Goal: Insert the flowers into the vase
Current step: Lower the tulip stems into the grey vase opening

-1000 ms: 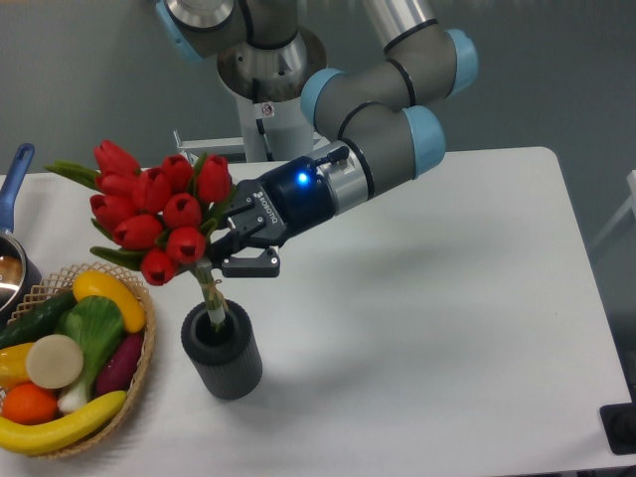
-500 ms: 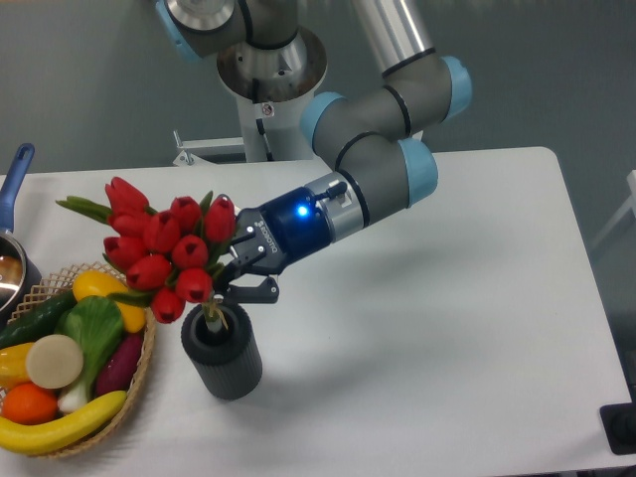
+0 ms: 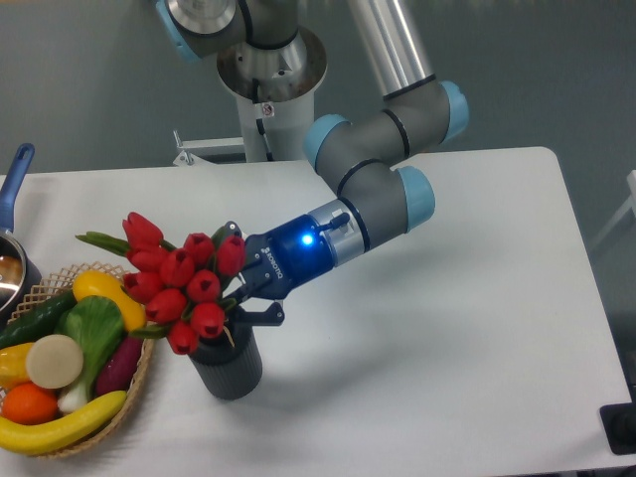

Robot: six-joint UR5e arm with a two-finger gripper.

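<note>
Fixed camera view of 1 arm (image 3: 383, 184) reaching down and to the left across a white bench (image 3: 447, 328). The pincer (image 3: 241, 301) is clamped on the flowers (image 3: 184, 283), gripping the bunch just under the buds; a blue light glows on the wrist behind it. The flowers form a tight cluster of red tulip buds with narrow green leaves, 1 leaf pointing left toward the bench edge. The bunch leans to the left, its heads lying over and partly hiding the mouth of the vase (image 3: 229, 366), so the stems cannot be seen and how deep they sit inside cannot be told. The vase, a dark grey ribbed cylinder, stands upright on the bench, directly under the pincer and just beside a woven basket (image 3: 139, 373). The basket holds a banana (image 3: 60, 427), a yellow pepper (image 3: 107, 296), a green leafy vegetable (image 3: 94, 333), a cucumber (image 3: 35, 318), an orange fruit (image 3: 30, 402) and a purple piece (image 3: 121, 363). At the far left edge, a pot with a blue handle (image 3: 15, 179) is partly cut off by the frame.
</note>
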